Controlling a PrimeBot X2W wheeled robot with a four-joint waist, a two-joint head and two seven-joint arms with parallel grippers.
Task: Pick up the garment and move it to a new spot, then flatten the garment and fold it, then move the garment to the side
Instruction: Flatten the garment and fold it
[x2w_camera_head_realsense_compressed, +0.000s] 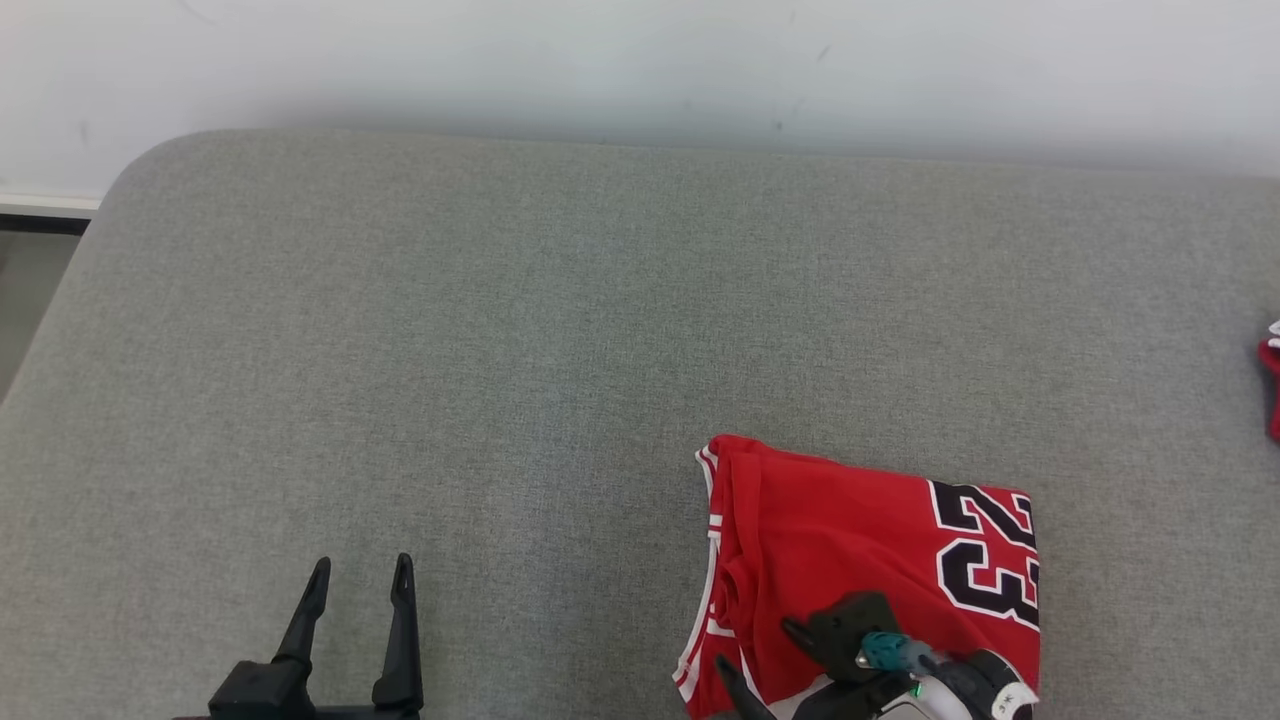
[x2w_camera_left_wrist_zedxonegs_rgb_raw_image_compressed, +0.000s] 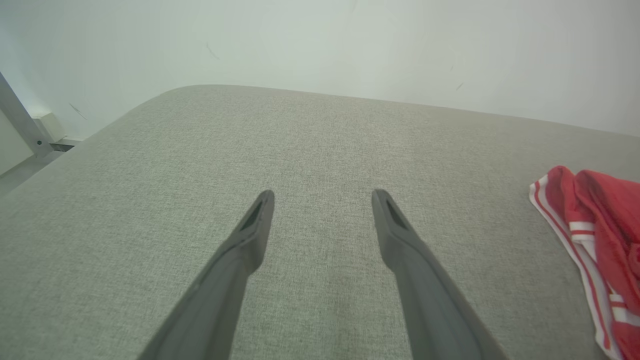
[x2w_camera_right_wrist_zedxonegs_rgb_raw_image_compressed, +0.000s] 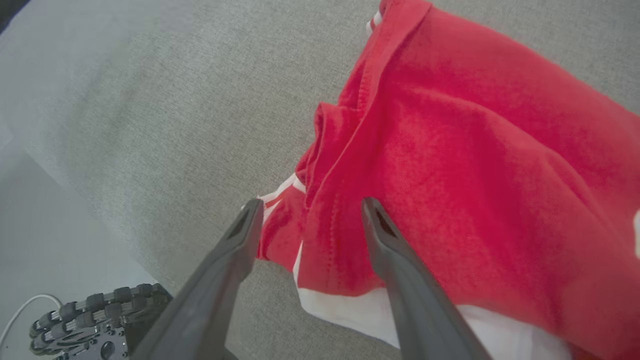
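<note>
Folded garment (x2w_camera_head_realsense_compressed: 860, 540) near tabletop (x2w_camera_head_realsense_compressed: 500, 350) front edge; sideways move remaining. Right hand (x2w_camera_head_realsense_compressed: 752, 645) spread above it; left hand (x2w_camera_head_realsense_compressed: 362, 562) spread, empty.

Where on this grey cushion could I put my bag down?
The grey cushion is bare from the left gripper up to the wall and beyond the red jersey. Crowded lower right: the right gripper hangs over the jersey; another red cloth lies at the right edge.
</note>
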